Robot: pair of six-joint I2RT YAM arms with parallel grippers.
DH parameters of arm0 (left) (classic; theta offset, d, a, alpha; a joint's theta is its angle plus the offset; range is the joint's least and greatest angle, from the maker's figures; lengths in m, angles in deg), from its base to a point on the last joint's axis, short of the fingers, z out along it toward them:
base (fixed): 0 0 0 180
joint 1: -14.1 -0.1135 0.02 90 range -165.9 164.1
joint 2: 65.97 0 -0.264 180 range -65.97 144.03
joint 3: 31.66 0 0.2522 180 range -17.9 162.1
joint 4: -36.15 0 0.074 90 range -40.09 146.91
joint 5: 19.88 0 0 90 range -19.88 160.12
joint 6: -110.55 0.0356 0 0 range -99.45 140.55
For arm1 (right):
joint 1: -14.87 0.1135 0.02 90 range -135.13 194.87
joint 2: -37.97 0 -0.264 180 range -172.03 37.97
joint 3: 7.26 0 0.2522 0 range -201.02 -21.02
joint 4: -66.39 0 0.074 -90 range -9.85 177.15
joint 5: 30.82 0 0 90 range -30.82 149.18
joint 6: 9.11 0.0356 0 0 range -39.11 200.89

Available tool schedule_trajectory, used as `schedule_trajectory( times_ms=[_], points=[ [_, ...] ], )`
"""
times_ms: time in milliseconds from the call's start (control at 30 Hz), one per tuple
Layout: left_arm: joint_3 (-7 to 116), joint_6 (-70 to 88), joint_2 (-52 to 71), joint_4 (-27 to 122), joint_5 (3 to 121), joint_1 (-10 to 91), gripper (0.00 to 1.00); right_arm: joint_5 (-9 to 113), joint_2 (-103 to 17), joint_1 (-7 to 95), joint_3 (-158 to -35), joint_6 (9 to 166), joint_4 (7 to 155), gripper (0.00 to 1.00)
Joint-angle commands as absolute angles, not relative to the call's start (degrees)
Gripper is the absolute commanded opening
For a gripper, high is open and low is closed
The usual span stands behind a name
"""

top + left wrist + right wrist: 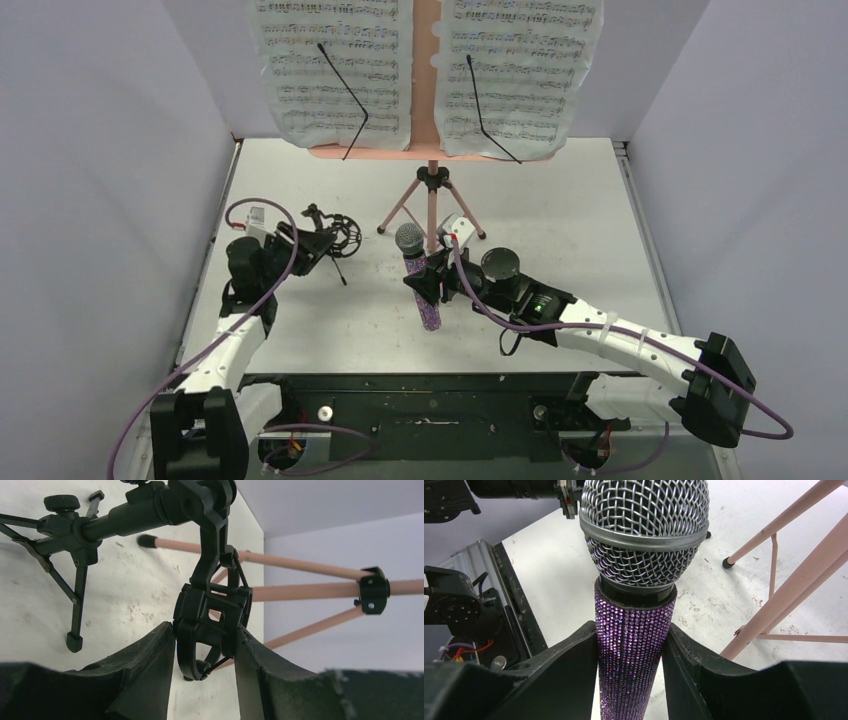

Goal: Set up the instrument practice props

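We see the tabletop [580,230] bare to the right of centre and along its near edge. The black mic holder [335,235] sits close to the left edge, the left gripper [205,645] clamped on its round clip. The right gripper [631,645] pinches the purple glitter microphone [634,620] at mid-table, its grey mesh head just in front of the legs of the pink music stand [432,190]. The stand is at the back centre, with two white sheet-music pages [335,70] on its desk.
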State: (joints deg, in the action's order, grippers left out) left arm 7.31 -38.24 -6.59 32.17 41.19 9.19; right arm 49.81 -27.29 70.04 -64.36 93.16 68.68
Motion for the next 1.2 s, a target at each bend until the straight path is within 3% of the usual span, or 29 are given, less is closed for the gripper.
schedule_trajectory(
  times_ms=[0,567,933,1000,1167],
  points=[
    [6.47,-37.06,-11.91,36.03,42.35,14.55,0.23,50.5,-25.5,70.18,-66.95,93.62,64.34,0.05],
    [-1.33,-42.79,-35.39,55.05,50.3,30.18,0.19,50.98,-24.88,70.08,-67.23,94.34,62.96,0.05],
    [0.21,-41.83,-32.91,58.34,52.27,38.66,0.19,49.52,-23.28,70.05,-67.38,95.65,60.95,0.05],
    [1.71,-40.43,-31.47,59.64,53.22,40.09,0.24,49.35,-22.77,70.01,-67.29,95.78,60.44,0.05],
    [8.02,-35.01,-28.88,67.18,57.26,41.23,0.66,49.12,-22.32,69.97,-67.66,96.23,59.76,0.05]
  ],
)
